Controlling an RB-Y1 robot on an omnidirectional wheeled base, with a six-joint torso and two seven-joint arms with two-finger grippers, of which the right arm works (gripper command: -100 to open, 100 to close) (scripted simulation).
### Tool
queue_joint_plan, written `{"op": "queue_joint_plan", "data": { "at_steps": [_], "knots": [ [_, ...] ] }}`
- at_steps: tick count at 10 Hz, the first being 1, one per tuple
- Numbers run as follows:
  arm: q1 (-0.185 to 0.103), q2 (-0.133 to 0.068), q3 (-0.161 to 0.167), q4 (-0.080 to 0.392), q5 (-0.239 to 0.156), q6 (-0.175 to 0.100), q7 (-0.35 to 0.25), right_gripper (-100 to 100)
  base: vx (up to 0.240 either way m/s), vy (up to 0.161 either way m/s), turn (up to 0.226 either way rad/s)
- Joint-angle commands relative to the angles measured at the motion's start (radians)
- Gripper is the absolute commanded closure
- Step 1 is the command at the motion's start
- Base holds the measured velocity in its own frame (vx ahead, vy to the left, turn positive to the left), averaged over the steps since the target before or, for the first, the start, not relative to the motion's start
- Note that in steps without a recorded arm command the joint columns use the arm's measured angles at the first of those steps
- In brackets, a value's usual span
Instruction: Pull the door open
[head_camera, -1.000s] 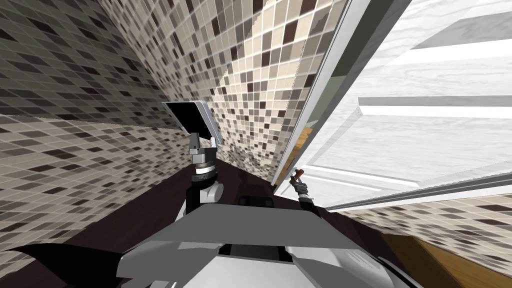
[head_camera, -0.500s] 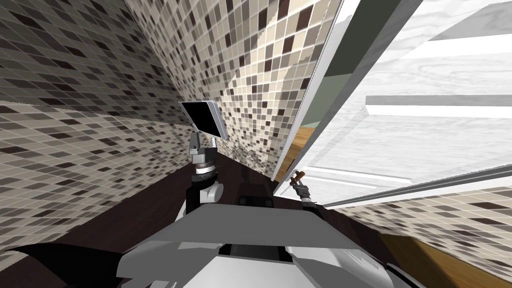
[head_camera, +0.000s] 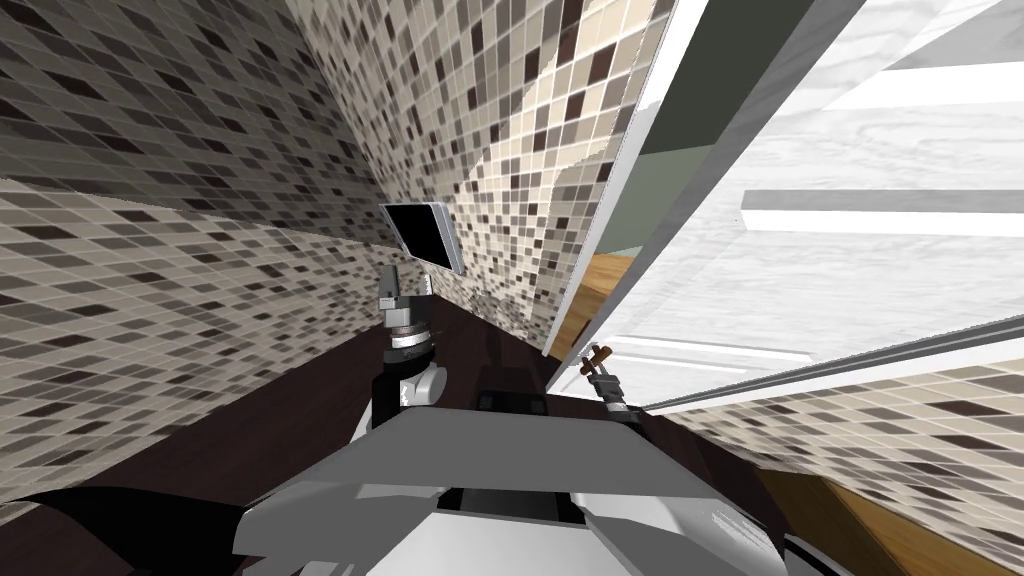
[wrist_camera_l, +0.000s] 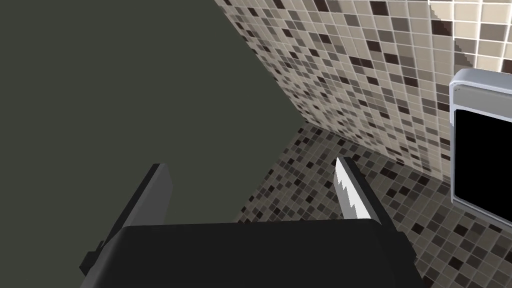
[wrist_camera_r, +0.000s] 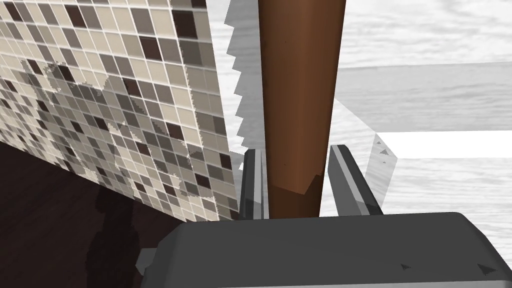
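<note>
Head view: a white door fills the right side, standing partly open. A gap between its edge and the white frame shows a grey-green wall and wooden floor beyond. Low at the door's near left edge, the right pincer reaches up to a small brown handle and grips it. To the left, well apart from the door, the left pincer is raised before a mosaic tiled wall, just below a black panel in a grey frame. The floor is dark brown.

Left wrist view: the left pincer's two fingers stand wide apart with nothing between them.

Right wrist view: the handle is a straight brown bar running away from the pincer's body, directly between the right pincer's two fingers, which press its sides. The white door lies behind and right of the handle, the tiled wall to its left.
</note>
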Motion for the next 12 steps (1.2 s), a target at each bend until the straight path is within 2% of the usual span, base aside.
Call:
{"op": "queue_joint_plan", "data": {
  "at_steps": [1, 6, 7, 8, 12],
  "knots": [
    [0.011, -0.010, 0.020, 0.006, 0.006, -0.021, -0.015, 100, -0.217, -0.058, 0.138],
    [0.031, -0.043, 0.067, 0.027, 0.021, -0.088, -0.056, 100, -0.215, -0.058, 0.126],
    [0.035, -0.047, 0.057, 0.004, 0.016, -0.069, -0.044, 100, -0.097, -0.032, 0.033],
    [0.036, -0.050, 0.073, 0.021, 0.020, -0.090, -0.058, 100, -0.175, -0.042, 0.203],
    [0.034, -0.057, 0.100, 0.060, 0.027, -0.136, -0.085, 100, -0.248, -0.083, 0.179]
  ]
}}
